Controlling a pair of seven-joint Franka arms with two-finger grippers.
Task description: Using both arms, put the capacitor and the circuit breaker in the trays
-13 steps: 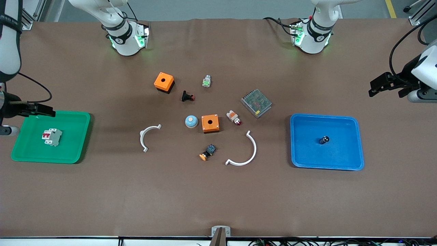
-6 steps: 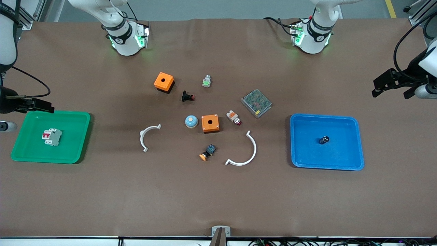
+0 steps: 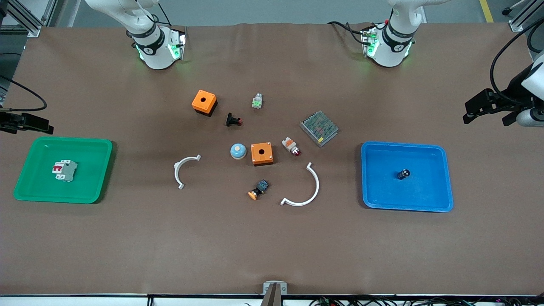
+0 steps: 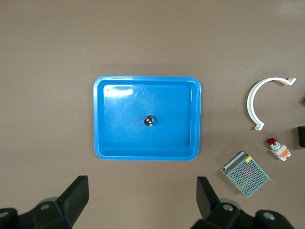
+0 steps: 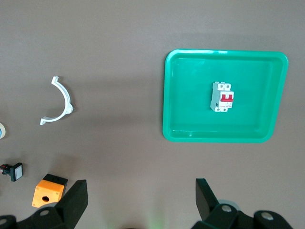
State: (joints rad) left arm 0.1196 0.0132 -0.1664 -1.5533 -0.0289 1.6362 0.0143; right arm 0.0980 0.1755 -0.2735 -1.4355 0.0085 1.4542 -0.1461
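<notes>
The capacitor, a tiny black cylinder with a silvery top, stands in the blue tray; it also shows in the left wrist view. The light-grey circuit breaker with red levers lies in the green tray; it also shows in the right wrist view. My left gripper is open and empty, high over the bare table at the left arm's end. My right gripper is open and empty, high over the table at the right arm's end, beside the green tray.
In the middle lie two orange boxes, a black push-button, a grey part with green face, a blue dome, a white-and-orange part, a metal mesh box, a blue-black button and two white curved brackets.
Both grippers have risen and drawn back from their trays toward the table's ends. The capacitor and the circuit breaker have not moved.
</notes>
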